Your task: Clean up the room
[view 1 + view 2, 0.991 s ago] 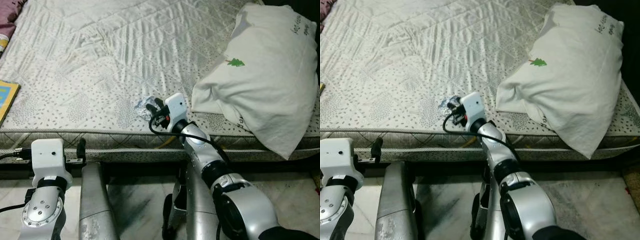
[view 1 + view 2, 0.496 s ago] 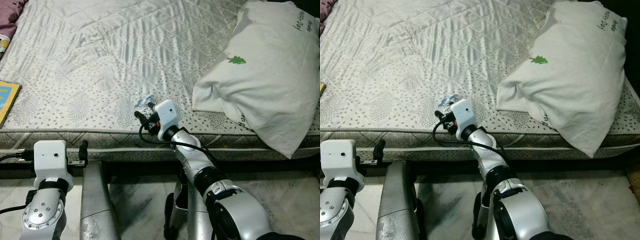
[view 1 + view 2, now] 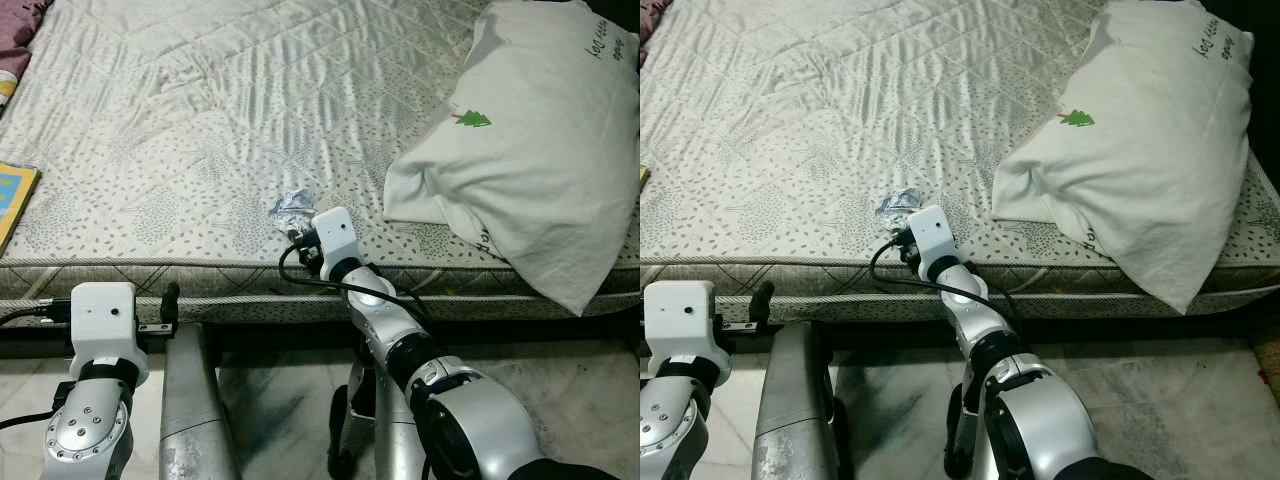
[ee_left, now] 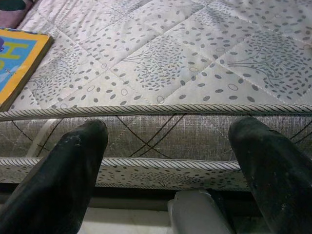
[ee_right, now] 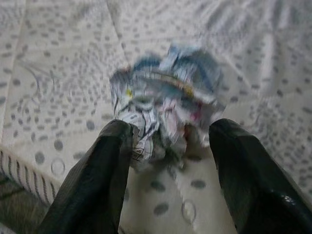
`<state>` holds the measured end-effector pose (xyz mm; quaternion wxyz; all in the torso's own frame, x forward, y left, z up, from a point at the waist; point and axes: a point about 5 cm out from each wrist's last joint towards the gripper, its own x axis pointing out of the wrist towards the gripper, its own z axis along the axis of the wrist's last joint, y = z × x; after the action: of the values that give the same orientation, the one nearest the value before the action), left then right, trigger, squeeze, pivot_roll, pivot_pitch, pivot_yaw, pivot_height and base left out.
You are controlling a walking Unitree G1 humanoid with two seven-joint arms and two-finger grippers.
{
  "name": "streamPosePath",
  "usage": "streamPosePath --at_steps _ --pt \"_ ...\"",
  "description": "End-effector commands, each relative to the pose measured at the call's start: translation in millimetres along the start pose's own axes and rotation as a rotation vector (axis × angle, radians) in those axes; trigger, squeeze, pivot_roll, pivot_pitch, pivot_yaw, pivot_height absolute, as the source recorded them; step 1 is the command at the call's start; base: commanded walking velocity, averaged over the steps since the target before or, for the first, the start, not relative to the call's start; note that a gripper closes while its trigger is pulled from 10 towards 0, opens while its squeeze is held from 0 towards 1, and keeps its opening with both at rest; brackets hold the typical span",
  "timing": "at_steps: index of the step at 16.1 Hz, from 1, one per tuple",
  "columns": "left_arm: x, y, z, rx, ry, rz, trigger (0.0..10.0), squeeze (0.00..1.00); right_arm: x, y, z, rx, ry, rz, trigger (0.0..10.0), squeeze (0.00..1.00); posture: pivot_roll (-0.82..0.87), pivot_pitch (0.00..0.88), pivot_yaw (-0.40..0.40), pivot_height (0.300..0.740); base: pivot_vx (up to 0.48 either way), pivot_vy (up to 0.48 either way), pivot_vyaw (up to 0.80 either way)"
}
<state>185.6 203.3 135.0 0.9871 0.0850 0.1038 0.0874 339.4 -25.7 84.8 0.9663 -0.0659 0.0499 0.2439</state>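
A crumpled ball of printed paper [image 3: 292,207] lies on the quilted mattress [image 3: 200,110] close to its front edge. My right gripper [image 3: 302,232] reaches over that edge, just short of the ball. In the right wrist view its two black fingers [image 5: 105,165] stand apart on either side of the paper ball [image 5: 163,109], open, with the ball's near side between the tips. My left gripper [image 4: 168,146] hangs low before the mattress side, open and holding nothing.
A large white pillow [image 3: 520,150] with a green tree print lies on the bed's right part. A yellow and blue book [image 3: 12,195] rests at the left edge. A purple cloth [image 3: 22,22] shows at the far left corner. Marble floor [image 3: 270,400] lies below.
My right gripper has drawn back from beside the paper ball toward the mattress's front edge and lower, and now points at the ball. The ball and my left arm have not moved.
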Motion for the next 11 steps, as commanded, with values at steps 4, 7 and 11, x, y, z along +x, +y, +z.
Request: streamPosePath --at_steps 4,7,11 --pt "-3.3 -1.1 0.4 0.003 0.005 0.000 10.0 0.00 9.0 39.4 12.0 0.054 -0.010 0.079 2.9 0.00 0.30 0.245 -0.104 0.513 0.000 0.000 0.00" --pt "-1.4 -1.2 0.5 0.002 0.003 0.002 10.0 0.00 9.9 42.2 14.2 0.056 -0.016 0.093 0.0 0.00 0.30 0.237 -0.107 0.513 0.000 0.000 0.00" --pt "1.6 -1.9 0.9 0.001 -0.002 0.000 10.0 0.00 9.9 40.5 13.4 0.052 -0.010 0.089 0.0 0.00 0.30 0.223 -0.107 0.513 0.000 0.000 0.00"
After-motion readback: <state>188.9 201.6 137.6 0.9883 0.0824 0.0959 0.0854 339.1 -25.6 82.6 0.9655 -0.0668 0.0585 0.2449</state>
